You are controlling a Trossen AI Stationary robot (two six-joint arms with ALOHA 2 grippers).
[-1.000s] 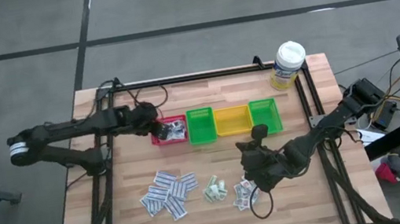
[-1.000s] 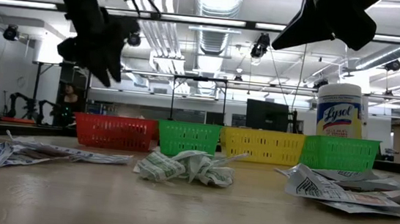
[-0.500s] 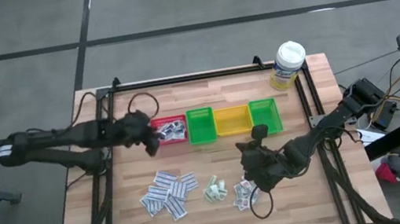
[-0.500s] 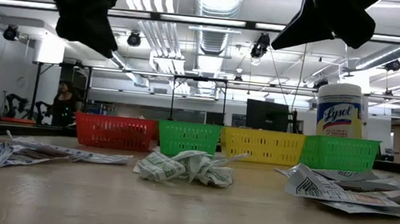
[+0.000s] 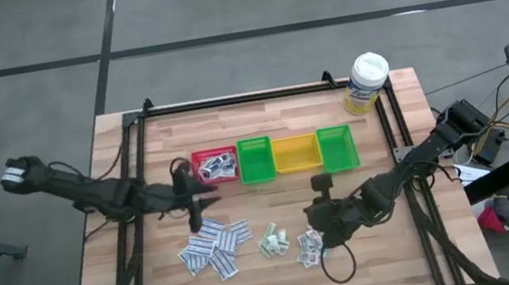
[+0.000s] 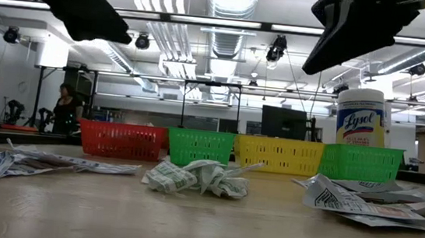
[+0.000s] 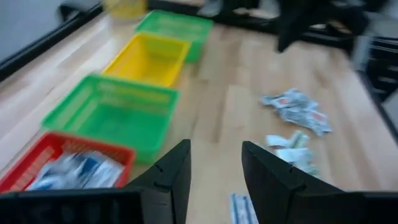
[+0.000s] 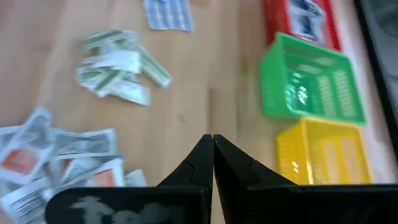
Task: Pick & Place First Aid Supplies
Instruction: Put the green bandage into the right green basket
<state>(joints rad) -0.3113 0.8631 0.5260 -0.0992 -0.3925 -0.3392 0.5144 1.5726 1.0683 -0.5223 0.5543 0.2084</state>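
Left gripper (image 5: 205,202) has pulled back from over the red bin (image 5: 199,158) and now hangs above bare table between that bin and the blue packets (image 5: 215,245). Fingers (image 7: 171,177) apart, nothing between them. White packets lie in the red bin, so one drop looks done and the arm seems headed for another pick.

Right gripper (image 5: 323,236) has shifted only slightly; it hangs well above the table near the red-print packets (image 5: 309,247), fingers pressed together and empty in its wrist view.

Supplies left on the table: blue pile at front left, green pile (image 5: 271,242) in the middle, red-print pile at front right. Green bin (image 5: 255,160), yellow bin (image 5: 296,152) and second green bin (image 5: 336,146) show no packets.

Hard to make out:
- how many packets lie in the red bin; they overlap;
- both grippers cut off at the top of the low view.
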